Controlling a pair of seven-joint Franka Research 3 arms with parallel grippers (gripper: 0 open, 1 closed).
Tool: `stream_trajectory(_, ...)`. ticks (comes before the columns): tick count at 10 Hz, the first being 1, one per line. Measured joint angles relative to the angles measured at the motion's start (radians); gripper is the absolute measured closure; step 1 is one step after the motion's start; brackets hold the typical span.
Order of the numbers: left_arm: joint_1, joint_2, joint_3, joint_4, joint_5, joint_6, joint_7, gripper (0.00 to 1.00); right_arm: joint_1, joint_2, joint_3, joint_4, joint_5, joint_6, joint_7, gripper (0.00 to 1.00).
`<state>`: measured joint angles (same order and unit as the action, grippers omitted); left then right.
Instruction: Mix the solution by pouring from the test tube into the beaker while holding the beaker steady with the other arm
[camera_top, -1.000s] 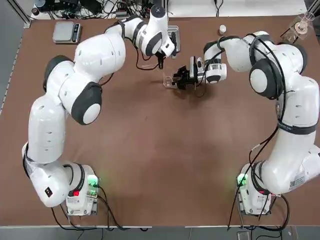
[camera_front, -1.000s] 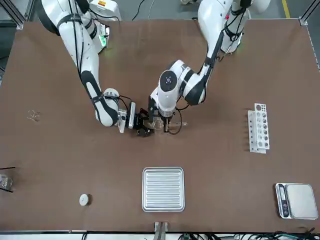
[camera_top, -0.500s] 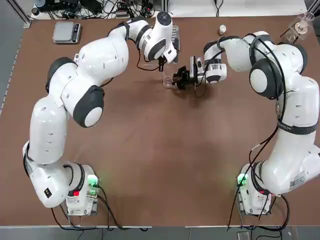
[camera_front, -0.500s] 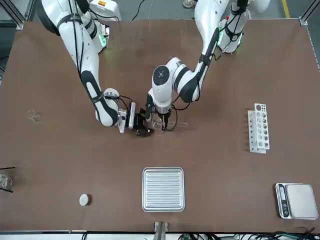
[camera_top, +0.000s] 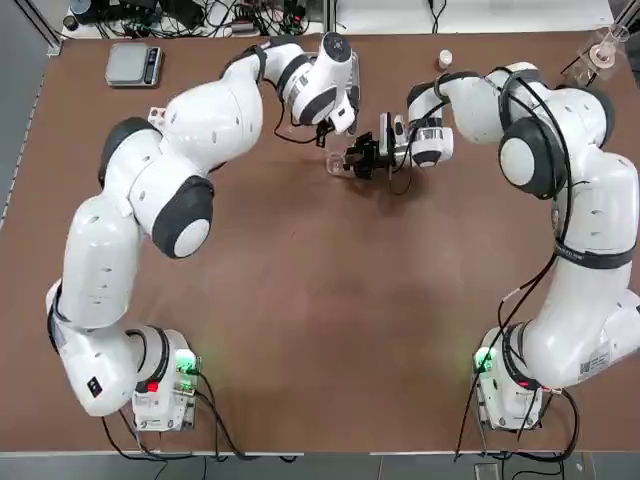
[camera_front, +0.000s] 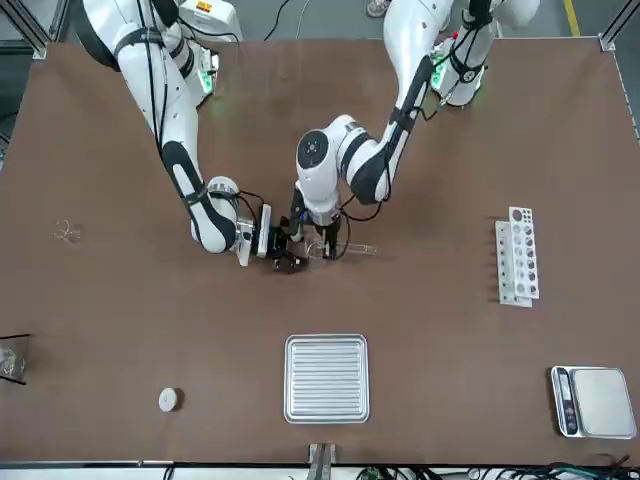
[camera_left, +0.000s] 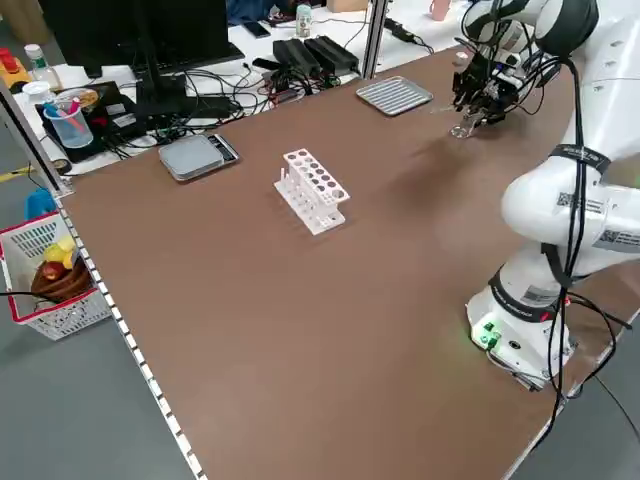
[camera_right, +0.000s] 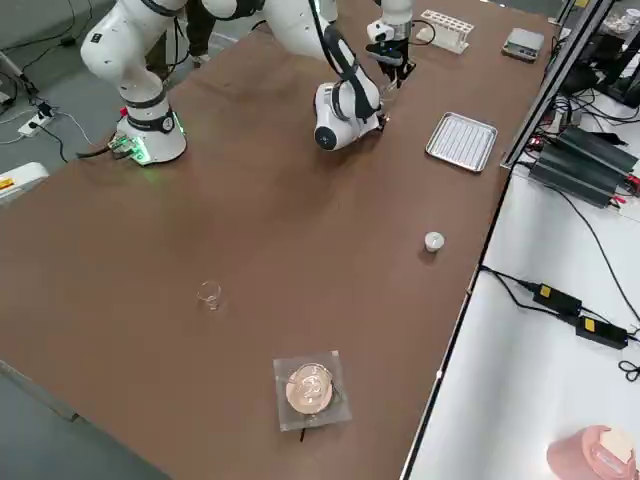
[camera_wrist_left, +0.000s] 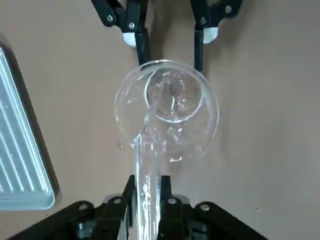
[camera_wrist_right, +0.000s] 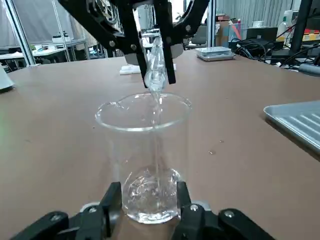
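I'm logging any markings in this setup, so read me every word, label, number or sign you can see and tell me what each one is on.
No text can be read.
White sticker with a code pattern on the white robot arm: print too small.
Clear glass beaker: no markings visible.
Clear glass test tube: no markings visible.

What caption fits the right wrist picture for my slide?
Left gripper tips the test tube, pouring a stream into the beaker held by the right gripper.
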<state>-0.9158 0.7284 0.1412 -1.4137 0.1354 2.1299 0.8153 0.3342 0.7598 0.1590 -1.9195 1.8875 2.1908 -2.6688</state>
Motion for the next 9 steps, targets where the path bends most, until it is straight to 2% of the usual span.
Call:
stream_trajectory(3,-0.037,0.002,0.039,0.022,0.000,-0.060,0.000,0.78,0.000,0.000,0.000,0.000,0.000,0.000,0.000,0.48)
stream_trajectory(9,-0.091,0.003,0.096,0.041,0.018,-0.099,0.000,0.78,0.000,0.000,0.000,0.000,0.000,0.000,0.000,0.48)
